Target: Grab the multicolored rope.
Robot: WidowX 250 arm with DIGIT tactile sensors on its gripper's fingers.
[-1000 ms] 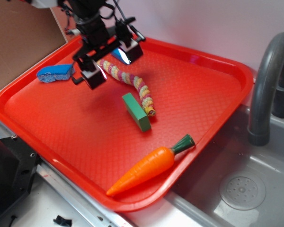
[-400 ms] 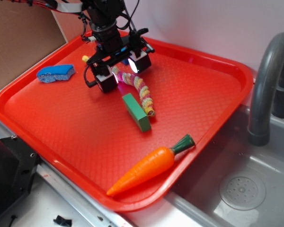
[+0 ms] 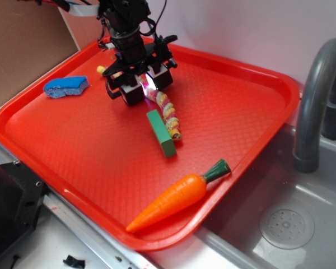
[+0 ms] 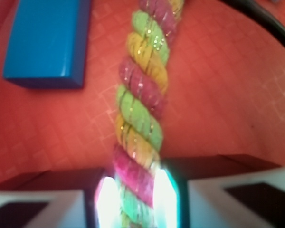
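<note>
The gripper [image 3: 140,88] is higher than a moment ago, while the green block [image 3: 161,133] below it is sitting a touch further left and lower than before. Right now the fingers [image 4: 107,202] are on both sides of the multicolored rope [image 3: 163,110], and the wrist view is showing the cord filling the slot between them; I cannot tell whether it is pinched yet or the squeeze is still to come. The rope is lying across the middle of the red tray [image 3: 241,112], one end poking out behind the gripper, the other resting just beside the green block. To do this well, I would judge it is worth completing a squeeze before lifting, since a floppy cord slips easily, and rising straight up so the dangling tail is not dragging the block. A blue sponge [image 3: 65,86] is sitting well apart to the left, an orange carrot [image 3: 176,197] near the tray's front edge.
</note>
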